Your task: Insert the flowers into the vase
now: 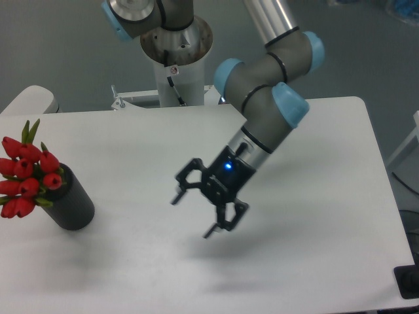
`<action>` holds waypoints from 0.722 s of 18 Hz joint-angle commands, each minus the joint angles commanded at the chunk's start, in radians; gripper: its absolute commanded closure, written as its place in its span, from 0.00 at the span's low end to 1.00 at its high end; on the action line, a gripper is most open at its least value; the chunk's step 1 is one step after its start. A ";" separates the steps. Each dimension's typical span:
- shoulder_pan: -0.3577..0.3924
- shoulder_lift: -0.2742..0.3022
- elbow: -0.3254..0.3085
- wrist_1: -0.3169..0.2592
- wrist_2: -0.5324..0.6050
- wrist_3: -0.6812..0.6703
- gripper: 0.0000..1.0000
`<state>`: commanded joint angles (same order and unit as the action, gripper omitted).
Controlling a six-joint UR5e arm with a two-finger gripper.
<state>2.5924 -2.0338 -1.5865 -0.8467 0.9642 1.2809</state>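
The flowers (26, 173), red tulip buds with green leaves, stand in the top of the matte black vase (71, 203) at the left side of the white table (314, 261). Their stems are hidden inside the vase. My gripper (193, 214) hangs above the middle of the table, well to the right of the vase. It is open and empty, its two black fingers spread apart and pointing down-left.
The robot's white base column (175, 65) stands at the table's far edge. The arm's grey links with blue joint caps (291, 104) reach over the right half of the table. A dark object (407, 282) sits off the table's right front corner.
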 joint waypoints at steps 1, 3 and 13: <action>-0.003 -0.015 0.019 -0.002 0.063 0.006 0.00; -0.009 -0.049 0.036 -0.002 0.154 0.070 0.00; -0.098 -0.071 0.082 -0.190 0.583 0.302 0.00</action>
<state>2.4944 -2.1047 -1.5050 -1.0367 1.5473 1.5830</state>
